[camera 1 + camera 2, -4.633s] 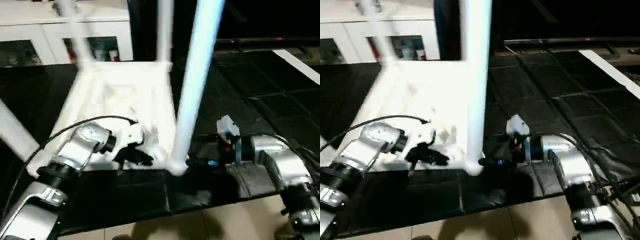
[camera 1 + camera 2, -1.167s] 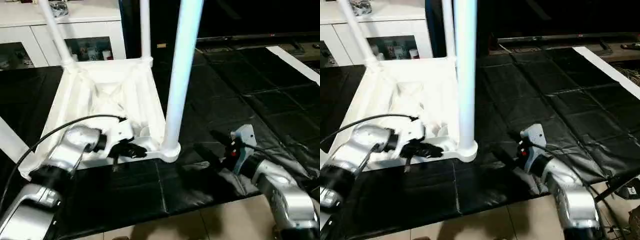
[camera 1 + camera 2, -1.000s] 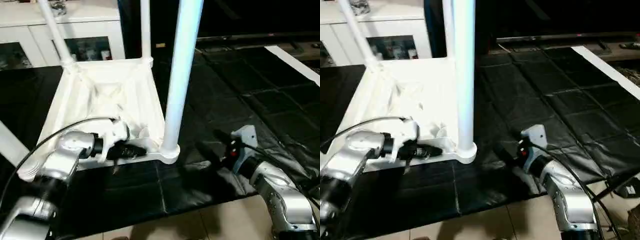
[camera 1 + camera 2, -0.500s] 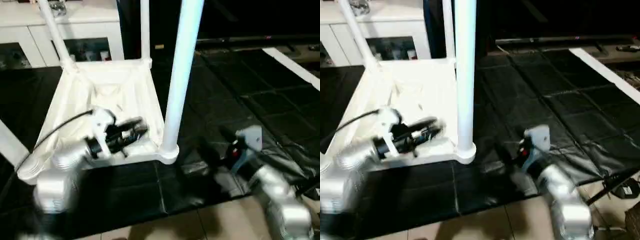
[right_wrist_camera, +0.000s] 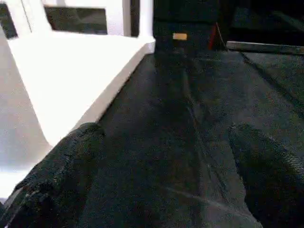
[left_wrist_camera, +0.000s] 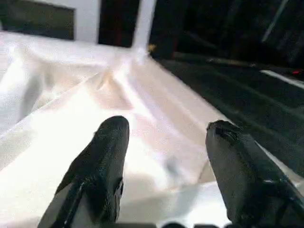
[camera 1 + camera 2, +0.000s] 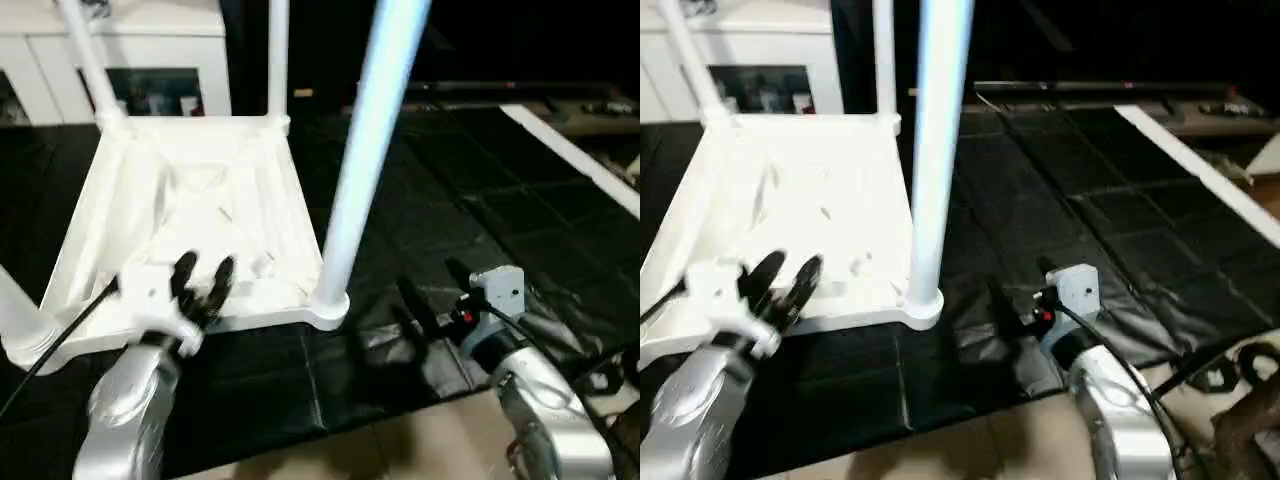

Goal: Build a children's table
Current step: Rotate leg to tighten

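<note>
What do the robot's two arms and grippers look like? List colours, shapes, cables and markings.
Both forearms are rounded silver metal tubes. The left gripper has two stubby black fingers on a white block, and a thin black cable loops off it. The right gripper has two longer black fingers, a pale grey square box on the wrist, a small red spot beside it and a black cable over the forearm.

Take the upturned top (image 7: 190, 215) as your landmark, lying on the mat (image 7: 470, 200). Legs stand in its near right (image 7: 350, 180), far right (image 7: 277, 60) and far left (image 7: 85, 60) corners. Your left gripper (image 7: 200, 283) hangs over its near edge; your right gripper (image 7: 432, 300) sits to its right, above the mat. The cabinet (image 7: 140, 60) stands behind the top.
</note>
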